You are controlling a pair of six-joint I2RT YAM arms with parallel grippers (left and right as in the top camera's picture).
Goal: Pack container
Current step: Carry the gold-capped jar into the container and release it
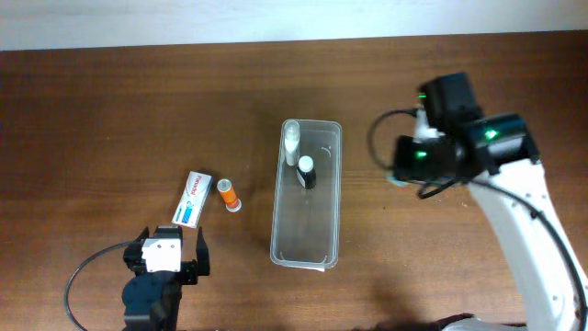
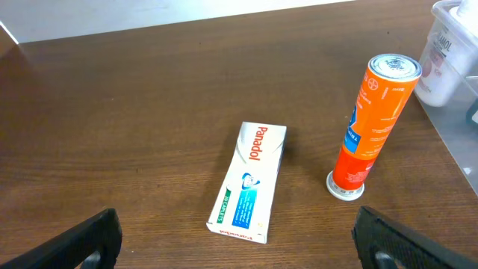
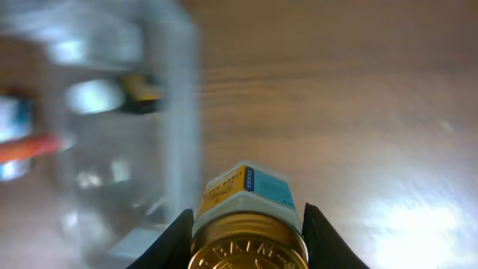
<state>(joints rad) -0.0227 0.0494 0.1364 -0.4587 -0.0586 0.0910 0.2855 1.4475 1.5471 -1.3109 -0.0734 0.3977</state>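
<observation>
Right wrist's all blur: container smeared, jar cut off at the bottom edge. My left fingers barely poke into frame.

The overhead camera looks straight down on the table from well above. It takes in both arms and the clear container at the middle.

The left wrist camera sits low and close to the table, facing forward and slightly down. The fingers of the left gripper show only in its bottom corners. It shares with the overhead view the white box, the orange tube and one end of the container, at its right edge.

The right wrist camera is higher up and blurred. It looks over a gold-lidded jar clamped in the right gripper, toward the container's wall at left, which the overhead view also shows.
</observation>
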